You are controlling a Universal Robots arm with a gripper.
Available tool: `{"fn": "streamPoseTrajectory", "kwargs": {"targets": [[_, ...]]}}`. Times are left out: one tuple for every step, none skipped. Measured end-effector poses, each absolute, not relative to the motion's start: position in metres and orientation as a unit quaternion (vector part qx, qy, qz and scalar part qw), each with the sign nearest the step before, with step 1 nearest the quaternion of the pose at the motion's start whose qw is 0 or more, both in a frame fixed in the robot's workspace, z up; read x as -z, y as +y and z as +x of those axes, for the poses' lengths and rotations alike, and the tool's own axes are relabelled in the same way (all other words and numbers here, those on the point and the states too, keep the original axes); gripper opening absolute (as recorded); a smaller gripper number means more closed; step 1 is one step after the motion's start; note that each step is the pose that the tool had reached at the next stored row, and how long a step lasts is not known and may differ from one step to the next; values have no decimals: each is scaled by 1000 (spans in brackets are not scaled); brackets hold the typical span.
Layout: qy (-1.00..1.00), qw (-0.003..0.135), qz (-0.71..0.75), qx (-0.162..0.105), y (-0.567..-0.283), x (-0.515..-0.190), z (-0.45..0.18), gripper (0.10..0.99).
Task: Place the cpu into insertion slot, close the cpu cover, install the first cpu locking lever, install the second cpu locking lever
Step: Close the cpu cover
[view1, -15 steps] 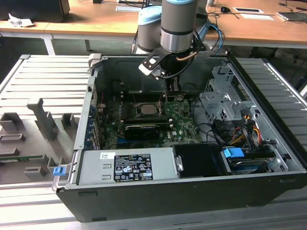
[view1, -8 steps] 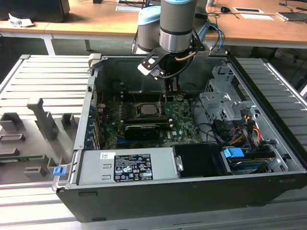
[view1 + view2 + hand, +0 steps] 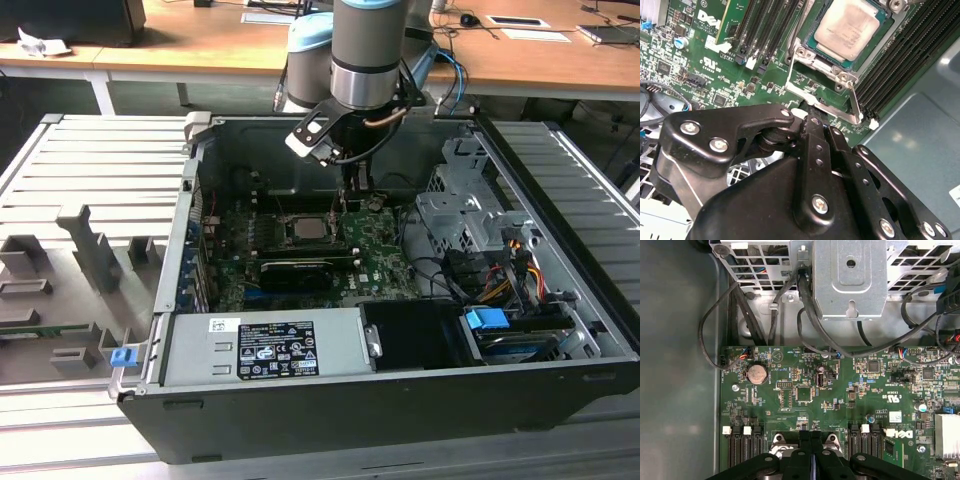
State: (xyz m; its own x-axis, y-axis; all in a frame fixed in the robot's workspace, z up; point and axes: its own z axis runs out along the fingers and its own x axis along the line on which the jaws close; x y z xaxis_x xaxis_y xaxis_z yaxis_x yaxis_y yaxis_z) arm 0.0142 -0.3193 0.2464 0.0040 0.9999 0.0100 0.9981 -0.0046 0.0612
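Observation:
The cpu (image 3: 847, 27) lies flat in the insertion slot (image 3: 812, 45) on the green board (image 3: 380, 255), its pale silver face up. The silver cpu cover (image 3: 838, 76) is swung open beside the socket. Thin metal locking levers run beside the socket; one lever (image 3: 855, 102) ends in a bent tip by the socket corner. My gripper (image 3: 811, 119) hangs just off that corner, and its black fingers (image 3: 807, 450) are pressed together with the tips at or very near the lever rod. In the exterior view the gripper (image 3: 348, 202) stands upright just beyond the cpu (image 3: 305, 228).
The board sits deep in an open computer case (image 3: 400, 400). Near the socket are a long black card (image 3: 295, 268), memory slots (image 3: 900, 55), a metal drive cage (image 3: 455, 215) with cables (image 3: 805, 305), and a labelled power supply (image 3: 265, 345). A grey foam tray (image 3: 70, 280) lies outside.

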Motion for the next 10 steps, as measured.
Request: {"fn": "streamPoseTrajectory", "kwargs": {"targets": [[705, 18, 708, -25, -319, -246, 14, 106], [705, 18, 708, -25, -319, -246, 14, 106], [705, 18, 708, -25, -319, -246, 14, 106], [705, 18, 708, -25, -319, -246, 14, 106], [705, 18, 708, -25, -319, -246, 13, 106], [705, 18, 708, -25, -319, -246, 13, 106], [705, 18, 708, -25, -319, -246, 13, 106], [705, 18, 708, -25, -319, -246, 13, 106], [705, 18, 708, -25, -319, -246, 13, 106], [705, 18, 708, -25, -319, -246, 13, 106]]}}
